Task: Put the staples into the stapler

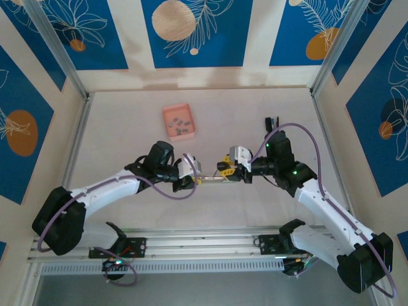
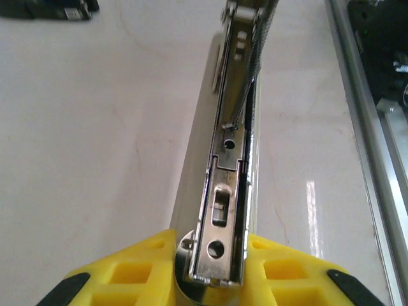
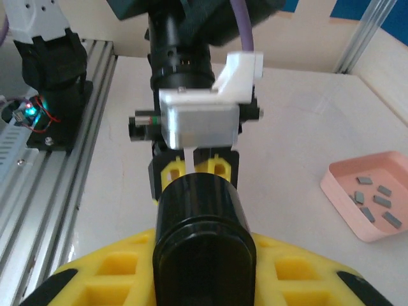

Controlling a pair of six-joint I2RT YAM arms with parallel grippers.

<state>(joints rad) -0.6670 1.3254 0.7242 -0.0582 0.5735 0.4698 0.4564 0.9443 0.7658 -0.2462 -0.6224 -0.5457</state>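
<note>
The stapler (image 1: 210,179) hangs tilted between my two grippers, black end higher, well above the middle of the table. My left gripper (image 1: 195,179) is shut on its silver metal end (image 2: 226,191), yellow pads (image 2: 127,274) pressed on both sides. My right gripper (image 1: 225,171) is shut on its black end (image 3: 204,229). In the right wrist view the left gripper (image 3: 193,167) faces me across the stapler. The staples (image 3: 376,201), several small dark-grey strips, lie loose in the pink tray (image 3: 344,191). That tray (image 1: 169,115) sits at the back of the table, left of centre.
A small black object (image 1: 272,122) lies at the back right of the table, seen too at the top left of the left wrist view (image 2: 51,9). The aluminium rail (image 1: 204,245) with the arm bases runs along the near edge. Patterned walls enclose the table.
</note>
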